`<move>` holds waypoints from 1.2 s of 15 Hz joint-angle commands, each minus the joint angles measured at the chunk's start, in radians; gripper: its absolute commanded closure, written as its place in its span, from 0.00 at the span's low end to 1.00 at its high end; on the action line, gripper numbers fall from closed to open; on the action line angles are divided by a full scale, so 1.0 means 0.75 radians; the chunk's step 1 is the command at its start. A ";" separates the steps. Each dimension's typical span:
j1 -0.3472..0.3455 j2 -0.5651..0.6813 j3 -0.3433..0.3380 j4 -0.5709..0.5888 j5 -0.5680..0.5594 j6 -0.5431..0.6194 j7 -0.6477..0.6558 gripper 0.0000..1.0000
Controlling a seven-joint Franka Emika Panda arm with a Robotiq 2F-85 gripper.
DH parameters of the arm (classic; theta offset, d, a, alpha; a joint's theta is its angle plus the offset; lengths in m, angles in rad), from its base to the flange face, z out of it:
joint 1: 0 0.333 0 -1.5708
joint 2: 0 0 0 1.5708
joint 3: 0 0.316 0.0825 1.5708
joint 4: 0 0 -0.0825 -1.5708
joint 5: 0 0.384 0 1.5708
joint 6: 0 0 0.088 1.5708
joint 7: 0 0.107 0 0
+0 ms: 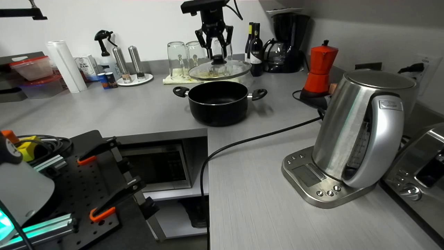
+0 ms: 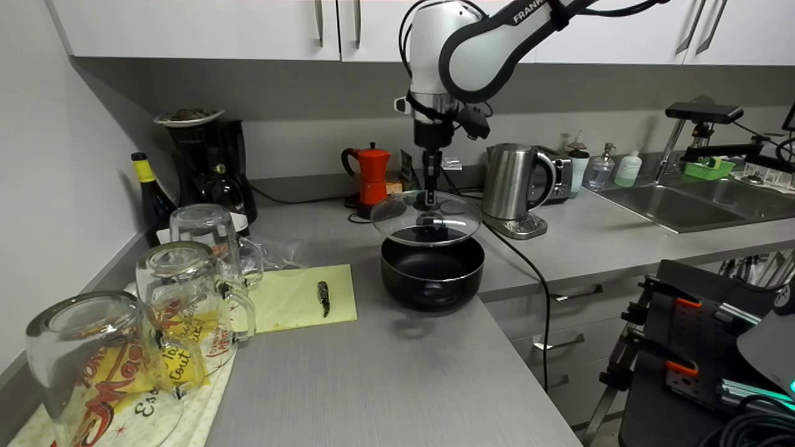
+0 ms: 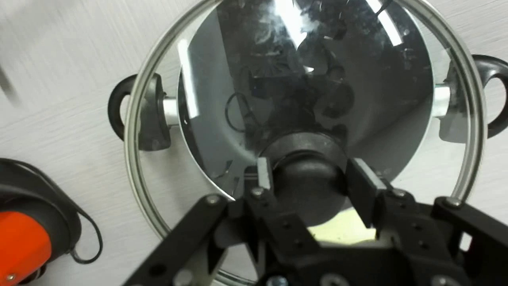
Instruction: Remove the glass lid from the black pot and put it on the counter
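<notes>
Well to the left of the gripper [image 2: 430,200], in an exterior view, three clear glass mugs [image 2: 180,279] stand in a row. Behind them, also left of the gripper, are dark bottles [image 2: 152,198] and a black coffee maker [image 2: 239,155] with a white dish [image 2: 189,118] on top. Closer to the gripper on that side, a yellow cloth [image 2: 292,310] lies flat, bearing a small dark object [image 2: 324,299] too small to name. Just left of the gripper, farther back, stands a red moka pot [image 2: 372,177].

In the middle, the gripper points straight down, its jaws closed on the black knob [image 3: 309,186] of the glass lid [image 2: 456,220]; the wrist view shows one finger on each side of that knob. The lid hangs directly under the gripper, raised clear of the black pot [image 2: 404,285]. The pot sits uncovered below both, on the light-grey counter [image 2: 372,372].

Right of the gripper, farther back, is a steel kettle [image 2: 506,183] on its base, a toaster [image 2: 562,174] just behind. A black cord [image 2: 547,323] hangs over the counter's edge, below right of the gripper. Well to the gripper's right are a sink [image 2: 671,205] and, lower down, a black platform [image 2: 658,410] with orange-tipped clamps [image 2: 661,351].
</notes>
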 commanded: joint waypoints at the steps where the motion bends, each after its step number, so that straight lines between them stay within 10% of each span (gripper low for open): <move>1: 0.026 -0.128 0.008 -0.079 -0.036 -0.006 -0.011 0.76; 18: 0.236 -0.255 0.159 -0.445 -0.396 0.019 -0.106 0.76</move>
